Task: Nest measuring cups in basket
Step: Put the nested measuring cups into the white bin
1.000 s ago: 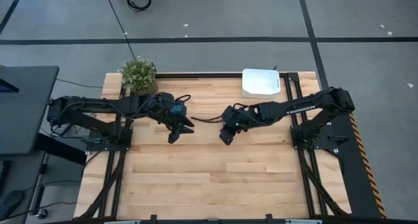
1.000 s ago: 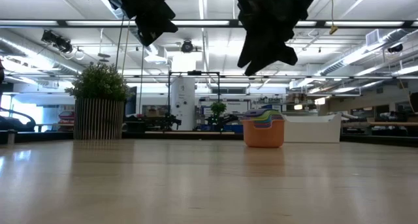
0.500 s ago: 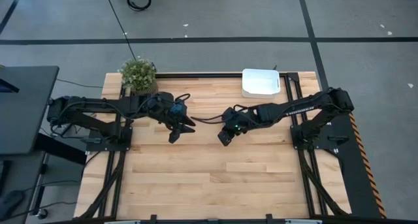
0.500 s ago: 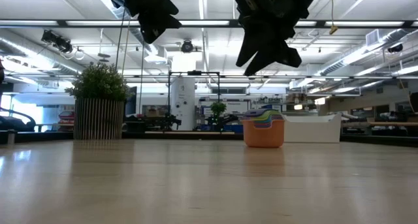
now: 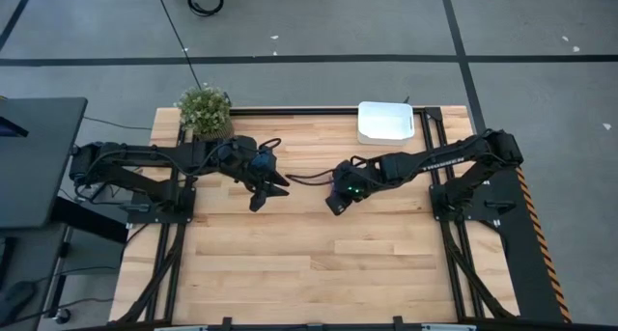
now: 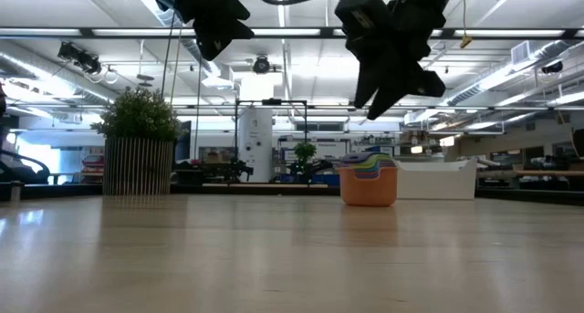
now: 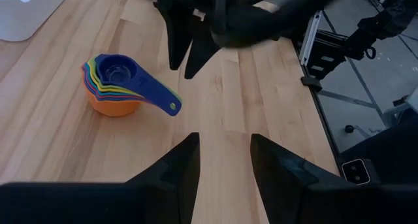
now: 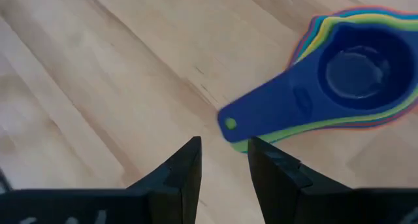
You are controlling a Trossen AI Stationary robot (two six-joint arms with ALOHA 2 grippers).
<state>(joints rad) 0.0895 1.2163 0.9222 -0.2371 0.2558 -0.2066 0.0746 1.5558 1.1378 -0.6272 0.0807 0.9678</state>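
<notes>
The measuring cups [image 7: 114, 87] stand nested in one stack on the table, resting on the orange cup's base, dark blue on top. Their handles fan toward my right gripper [image 8: 224, 149]. In the low view the measuring cups [image 6: 369, 178] sit in front of the white basket [image 6: 438, 178]. In the high view my right arm hides them. My right gripper [image 5: 334, 205] hovers open above the table, just off the handle ends [image 8: 228, 123]. My left gripper [image 5: 267, 194] is open too and hangs in the air left of the stack. The basket [image 5: 385, 122] stands at the table's far edge.
A potted green plant [image 5: 204, 111] stands at the far left corner of the table. The arm bases and their rails run along the left and right sides. Bare wood [image 5: 309, 263] stretches across the near half of the table.
My right gripper has turned about its wrist and shifted a little toward the table's right, staying high above the table near the stack.
</notes>
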